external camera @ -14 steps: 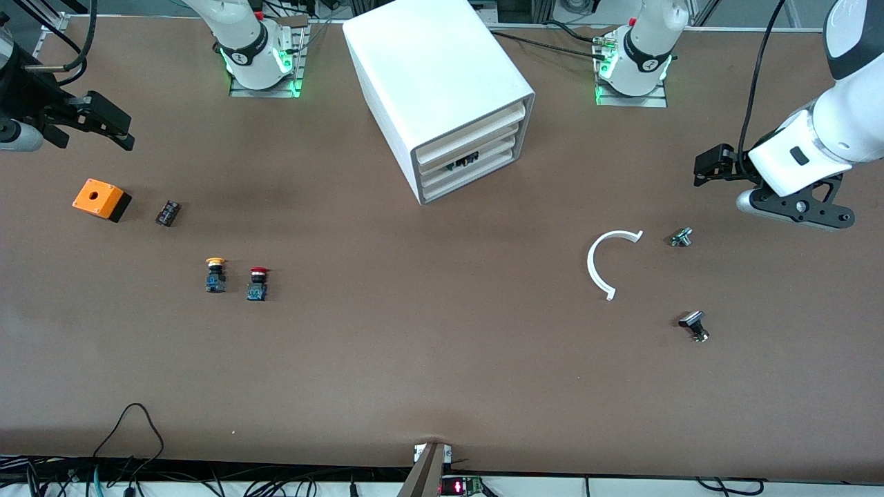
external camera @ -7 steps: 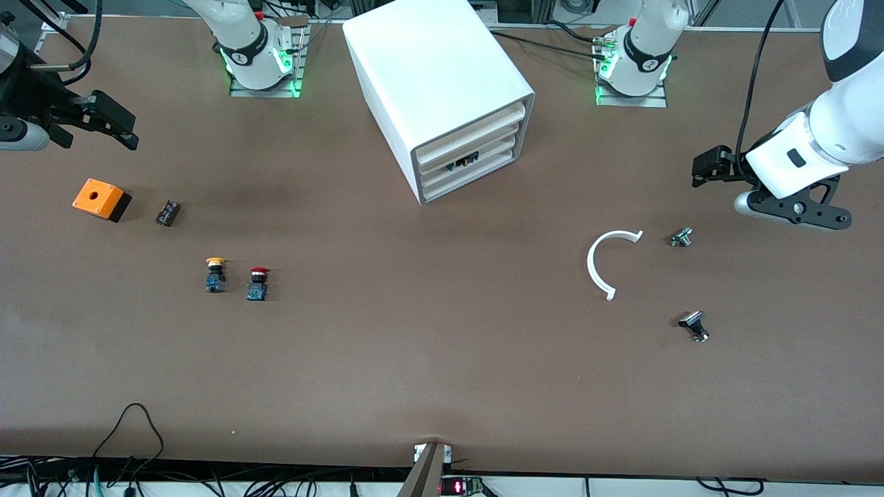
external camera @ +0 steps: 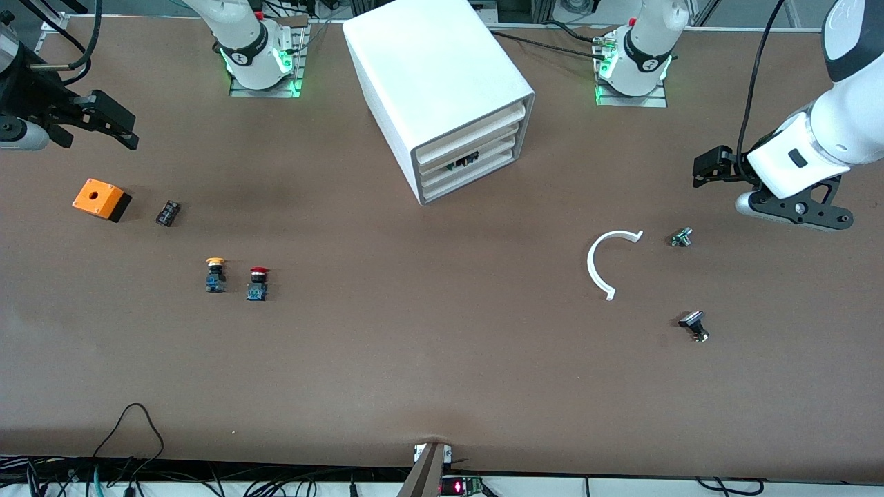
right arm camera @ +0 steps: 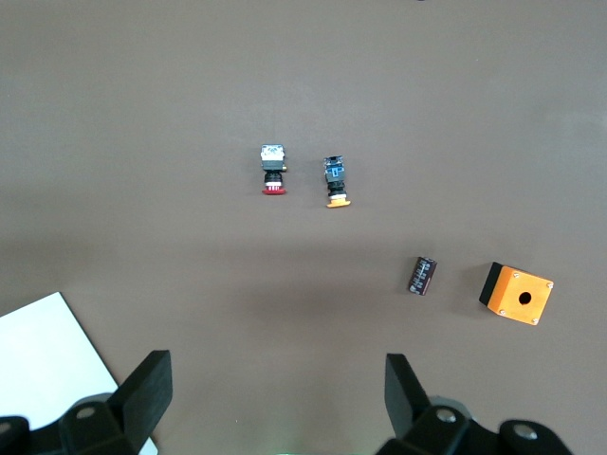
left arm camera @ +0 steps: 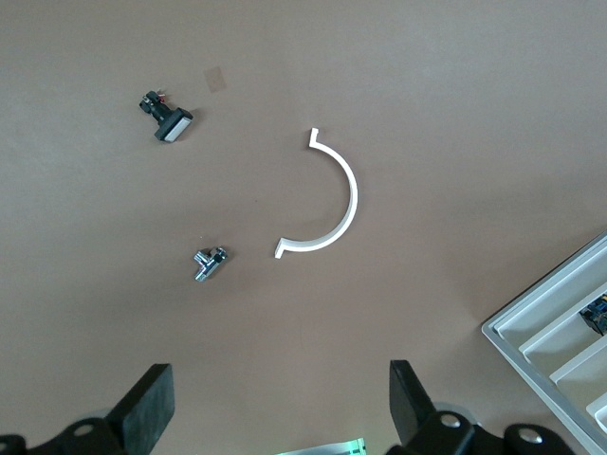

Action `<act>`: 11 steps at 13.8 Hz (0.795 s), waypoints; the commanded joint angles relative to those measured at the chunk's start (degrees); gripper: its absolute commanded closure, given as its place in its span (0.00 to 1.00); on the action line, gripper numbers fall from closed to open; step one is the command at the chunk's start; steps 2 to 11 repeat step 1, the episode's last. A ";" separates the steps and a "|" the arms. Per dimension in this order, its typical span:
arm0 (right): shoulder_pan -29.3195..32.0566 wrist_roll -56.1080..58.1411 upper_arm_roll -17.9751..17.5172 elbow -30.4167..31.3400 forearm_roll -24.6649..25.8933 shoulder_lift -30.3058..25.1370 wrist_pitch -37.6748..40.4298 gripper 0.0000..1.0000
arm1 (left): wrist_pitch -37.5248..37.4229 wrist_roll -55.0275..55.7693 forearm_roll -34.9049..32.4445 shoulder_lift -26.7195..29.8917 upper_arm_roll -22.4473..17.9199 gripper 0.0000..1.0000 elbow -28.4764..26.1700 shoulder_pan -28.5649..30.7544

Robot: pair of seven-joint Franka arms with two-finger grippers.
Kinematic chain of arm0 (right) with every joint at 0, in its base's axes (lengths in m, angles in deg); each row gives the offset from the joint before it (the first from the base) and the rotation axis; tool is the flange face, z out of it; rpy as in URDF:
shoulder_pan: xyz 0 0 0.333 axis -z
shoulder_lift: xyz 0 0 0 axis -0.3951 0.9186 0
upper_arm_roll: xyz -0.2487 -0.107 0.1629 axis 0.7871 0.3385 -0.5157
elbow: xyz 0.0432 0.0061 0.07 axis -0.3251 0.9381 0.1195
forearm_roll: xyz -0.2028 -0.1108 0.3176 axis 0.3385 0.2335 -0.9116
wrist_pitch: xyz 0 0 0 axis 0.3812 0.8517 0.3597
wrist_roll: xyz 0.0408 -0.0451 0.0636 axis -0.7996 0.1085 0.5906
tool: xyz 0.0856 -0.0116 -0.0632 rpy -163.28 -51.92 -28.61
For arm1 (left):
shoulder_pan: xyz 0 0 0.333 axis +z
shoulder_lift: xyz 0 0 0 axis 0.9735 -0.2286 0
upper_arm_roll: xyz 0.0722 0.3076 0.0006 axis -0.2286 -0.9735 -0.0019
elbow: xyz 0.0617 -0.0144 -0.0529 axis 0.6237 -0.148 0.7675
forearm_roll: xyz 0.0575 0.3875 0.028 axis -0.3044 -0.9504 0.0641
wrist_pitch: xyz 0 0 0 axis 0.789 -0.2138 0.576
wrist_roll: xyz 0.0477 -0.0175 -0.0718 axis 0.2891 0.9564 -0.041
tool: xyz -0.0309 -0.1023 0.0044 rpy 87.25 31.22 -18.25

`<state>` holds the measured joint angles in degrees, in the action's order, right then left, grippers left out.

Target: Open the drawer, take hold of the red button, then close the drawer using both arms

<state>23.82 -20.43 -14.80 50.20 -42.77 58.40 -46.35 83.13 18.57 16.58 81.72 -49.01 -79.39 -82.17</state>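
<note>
Front view shows the table (external camera: 442, 386) from high up. Nearest to the camera, toward the left arm's end, lies a small dark knob (external camera: 693, 326). A little farther lies a white half ring (external camera: 602, 261), and just beside it, still more toward the left arm's end, a small metal part (external camera: 681, 237).

Toward the right arm's end, the button (external camera: 257, 284) with the red cap lies on the table, and a yellow button (external camera: 215, 274) is just beside it. They are close but do not touch. Farther from the camera lie a small black part (external camera: 167, 212) and an orange box (external camera: 101, 199) with a hole in its top.

Farther still stands the white cabinet (external camera: 442, 83), between the two arm bases, with its front turned toward the left arm's end. The drawer (external camera: 469, 160) with dark parts at its front edge is the third front from the top, and it is closed or nearly so.

The left gripper (left arm camera: 275, 417) hangs over the table at the left arm's end, above the area of the metal part, with its fingers spread wide and nothing between them. The right gripper (right arm camera: 275, 393) hangs over the table at the right arm's end, above the area beside the orange box, also wide apart and holding nothing.
</note>
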 commanded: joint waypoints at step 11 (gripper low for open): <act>0.77 -0.55 -0.69 0.39 -0.73 -0.93 0.38 0.01 | -1.52 0.58 -0.77 -1.06 -0.16 0.00 2.25 -0.15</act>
